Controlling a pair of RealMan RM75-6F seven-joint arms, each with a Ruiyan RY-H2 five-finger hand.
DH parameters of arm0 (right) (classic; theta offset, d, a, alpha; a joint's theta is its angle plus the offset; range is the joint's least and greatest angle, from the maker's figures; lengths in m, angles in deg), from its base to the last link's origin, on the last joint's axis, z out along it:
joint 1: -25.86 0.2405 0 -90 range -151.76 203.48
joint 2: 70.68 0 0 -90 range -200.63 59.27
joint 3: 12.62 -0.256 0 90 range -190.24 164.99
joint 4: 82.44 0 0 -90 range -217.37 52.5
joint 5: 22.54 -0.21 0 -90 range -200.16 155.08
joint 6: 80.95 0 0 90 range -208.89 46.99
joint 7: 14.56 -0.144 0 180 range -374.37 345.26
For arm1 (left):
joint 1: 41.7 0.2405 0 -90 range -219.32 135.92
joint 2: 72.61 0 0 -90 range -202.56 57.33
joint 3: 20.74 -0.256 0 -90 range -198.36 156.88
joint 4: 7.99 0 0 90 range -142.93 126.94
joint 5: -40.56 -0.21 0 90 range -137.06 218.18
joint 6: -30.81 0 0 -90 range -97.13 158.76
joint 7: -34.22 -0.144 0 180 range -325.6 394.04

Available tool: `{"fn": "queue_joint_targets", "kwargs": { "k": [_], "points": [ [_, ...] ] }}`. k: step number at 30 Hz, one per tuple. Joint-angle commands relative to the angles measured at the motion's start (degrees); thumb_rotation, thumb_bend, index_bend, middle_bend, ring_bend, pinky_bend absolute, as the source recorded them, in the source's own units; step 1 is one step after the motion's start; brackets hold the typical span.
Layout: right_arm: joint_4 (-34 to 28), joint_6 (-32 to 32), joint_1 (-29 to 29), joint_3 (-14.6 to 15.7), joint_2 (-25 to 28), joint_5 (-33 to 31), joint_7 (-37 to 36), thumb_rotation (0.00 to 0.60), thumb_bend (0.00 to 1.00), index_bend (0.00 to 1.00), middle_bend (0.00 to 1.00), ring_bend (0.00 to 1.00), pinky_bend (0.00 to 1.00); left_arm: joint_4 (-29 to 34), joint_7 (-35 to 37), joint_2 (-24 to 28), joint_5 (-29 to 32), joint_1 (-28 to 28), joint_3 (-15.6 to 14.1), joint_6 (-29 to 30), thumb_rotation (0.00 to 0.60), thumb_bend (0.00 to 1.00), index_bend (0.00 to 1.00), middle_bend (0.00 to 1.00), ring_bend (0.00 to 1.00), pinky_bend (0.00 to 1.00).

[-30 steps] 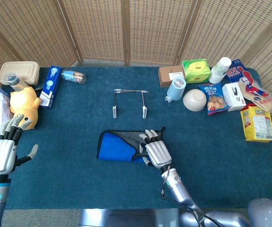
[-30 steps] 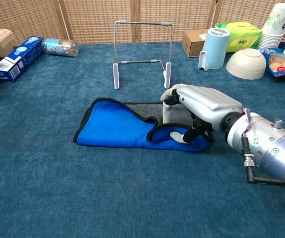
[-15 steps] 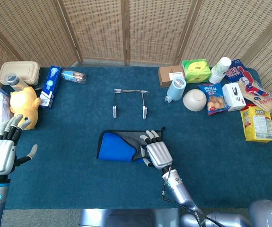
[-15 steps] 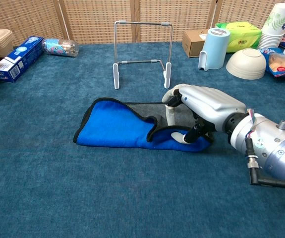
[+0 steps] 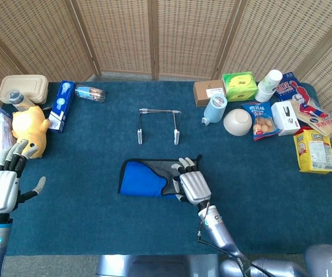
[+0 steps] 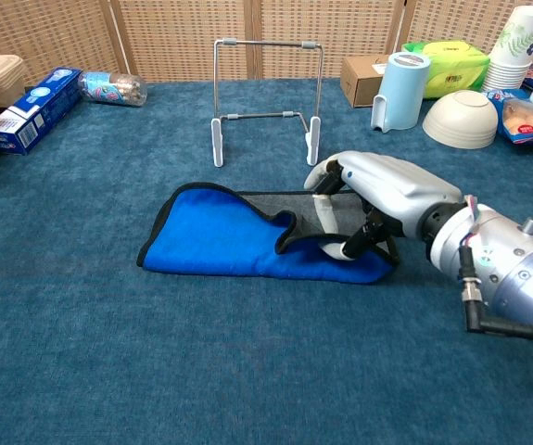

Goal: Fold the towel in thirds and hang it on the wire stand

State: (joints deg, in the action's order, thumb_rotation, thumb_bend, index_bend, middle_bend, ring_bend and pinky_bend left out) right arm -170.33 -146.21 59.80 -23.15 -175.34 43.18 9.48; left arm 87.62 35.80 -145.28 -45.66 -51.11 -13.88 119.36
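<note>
One towel flat under right hand, fingers pinching its right end, left hand spread

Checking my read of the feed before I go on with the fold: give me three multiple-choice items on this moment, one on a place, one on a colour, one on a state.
1. Where does the wire stand sit relative to the towel?
A. Behind it, further from the robot
B. On top of it
C. To its left, beside the yellow plush toy

2. What colour is the towel's upward-facing folded part?
A. Red
B. Bright blue
C. White

3. What is the right hand doing?
A. Hovering high above the table
B. Holding the wire stand
C. Pinching the towel's right end

Answers:
1 A: both views show the stand upright on the table cloth beyond the towel, apart from it.
2 B: the fold is blue with a dark edge, grey showing behind.
3 C: the chest view shows cloth between thumb and fingers; the left hand holds nothing.
</note>
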Motion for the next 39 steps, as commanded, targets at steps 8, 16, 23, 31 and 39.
{"fn": "queue_joint_targets", "kwargs": {
  "k": [8, 16, 23, 31, 39],
  "points": [
    [-0.8, 2.0, 0.5, -3.2, 2.0, -3.0, -3.0, 0.600, 0.33, 0.72, 0.23, 0.09, 0.09, 0.3, -0.5, -0.1, -0.2, 0.2, 0.0, 0.5, 0.600, 0.44, 0.15, 0.04, 0.00, 0.00],
    [2.4, 4.3, 2.1, -4.9, 2.3, -4.4, -4.7, 0.600, 0.33, 0.72, 0.23, 0.09, 0.09, 0.5, -0.5, 0.2, -0.1, 0.7, 0.0, 1.0, 0.600, 0.44, 0.15, 0.04, 0.00, 0.00],
    [7.2, 6.5, 4.1, -6.3, 1.8, -5.2, -5.7, 0.600, 0.33, 0.71, 0.23, 0.09, 0.09, 0.6, -0.4, 0.4, -0.1, 1.0, -0.2, 1.3, 0.600, 0.44, 0.14, 0.04, 0.00, 0.00],
    [12.1, 9.3, 6.6, -7.7, 1.8, -6.1, -6.9, 0.600, 0.32, 0.69, 0.23, 0.09, 0.09, 1.1, -0.7, 0.9, 0.0, 1.7, -0.1, 2.0, 0.600, 0.44, 0.14, 0.04, 0.00, 0.00],
    [12.3, 10.7, 7.4, -6.6, 3.6, -5.4, -7.0, 0.600, 0.31, 0.48, 0.21, 0.07, 0.06, 1.3, -0.8, 1.1, 0.0, 2.0, -0.2, 2.3, 0.600, 0.44, 0.14, 0.04, 0.00, 0.00]
  ]
}}
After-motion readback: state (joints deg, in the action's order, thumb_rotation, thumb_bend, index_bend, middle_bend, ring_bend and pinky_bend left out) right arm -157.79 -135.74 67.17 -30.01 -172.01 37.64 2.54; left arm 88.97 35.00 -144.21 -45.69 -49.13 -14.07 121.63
